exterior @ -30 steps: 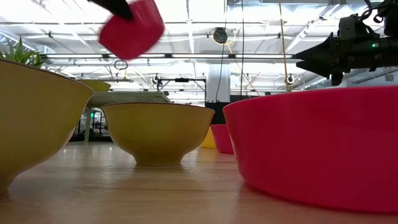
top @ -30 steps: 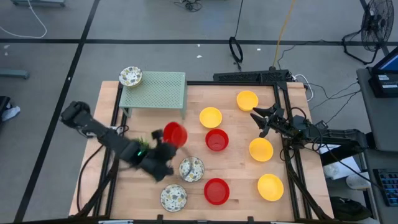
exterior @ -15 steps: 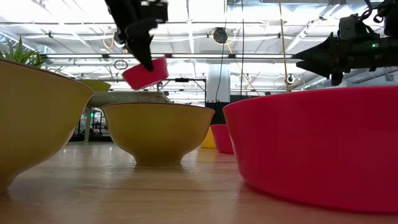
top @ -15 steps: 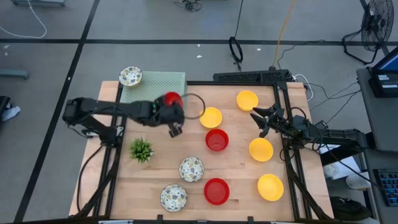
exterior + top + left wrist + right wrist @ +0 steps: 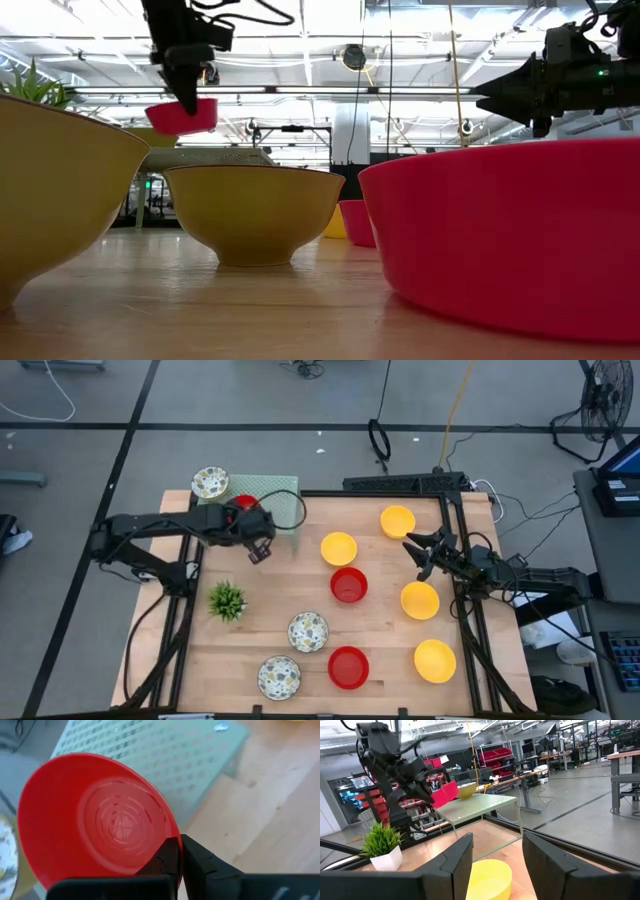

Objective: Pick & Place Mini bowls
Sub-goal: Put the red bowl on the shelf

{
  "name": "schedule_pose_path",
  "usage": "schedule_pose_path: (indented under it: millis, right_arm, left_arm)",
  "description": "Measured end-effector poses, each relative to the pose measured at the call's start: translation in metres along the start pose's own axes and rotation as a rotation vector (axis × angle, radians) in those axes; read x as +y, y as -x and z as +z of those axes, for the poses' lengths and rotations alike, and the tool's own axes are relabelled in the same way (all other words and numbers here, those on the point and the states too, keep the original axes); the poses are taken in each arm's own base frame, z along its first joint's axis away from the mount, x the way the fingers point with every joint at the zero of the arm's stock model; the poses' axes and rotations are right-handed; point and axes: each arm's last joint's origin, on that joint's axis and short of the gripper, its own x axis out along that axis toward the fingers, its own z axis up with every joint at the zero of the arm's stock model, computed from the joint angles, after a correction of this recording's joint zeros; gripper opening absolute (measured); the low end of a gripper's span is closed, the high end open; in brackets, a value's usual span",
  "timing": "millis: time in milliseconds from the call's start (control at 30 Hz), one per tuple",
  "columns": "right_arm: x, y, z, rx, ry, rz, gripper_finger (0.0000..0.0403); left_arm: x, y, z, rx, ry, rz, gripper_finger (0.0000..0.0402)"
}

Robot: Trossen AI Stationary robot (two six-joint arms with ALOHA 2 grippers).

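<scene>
I see no readable writing on anything. Over the green mesh rack (image 5: 252, 500) my left gripper (image 5: 179, 851) pinches the rim of a red mini bowl (image 5: 246, 506), lifted above the rack's top. My right gripper (image 5: 418, 554) waits well apart from the rack, its jaws partly open and empty.

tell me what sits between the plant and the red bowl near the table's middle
Nothing: in the high view, bare wood separates the plant from the red bowl.
</scene>
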Motion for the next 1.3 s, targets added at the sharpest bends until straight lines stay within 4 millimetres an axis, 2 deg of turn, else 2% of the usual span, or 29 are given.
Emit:
schedule_pose_path:
  millis: [267, 400, 733, 1000, 1300]
  right_arm:
    - [0.000, 0.000, 0.000, -0.001, -0.001, 0.000, 0.0161]
    - [0.000, 0.000, 0.000, -0.001, -0.001, 0.000, 0.0160]
    - [0.000, 0.000, 0.000, -0.001, -0.001, 0.000, 0.0161]
    - [0.000, 0.000, 0.000, -0.001, -0.001, 0.000, 0.0160]
    - [0.000, 0.000, 0.000, -0.001, -0.001, 0.000, 0.0160]
  left_arm:
    - [0.019, -0.007, -0.002, 0.085, 0.059, 0.049, 0.0005]
    - [0.025, -0.011, -0.001, 0.099, 0.085, 0.045, 0.0018]
    - [0.031, -0.014, 0.000, 0.120, 0.088, 0.019, 0.0007]
    - [0.033, -0.015, 0.003, 0.100, 0.088, 0.016, 0.0022]
    - [0.030, -0.019, 0.007, 0.087, 0.067, 0.011, 0.0009]
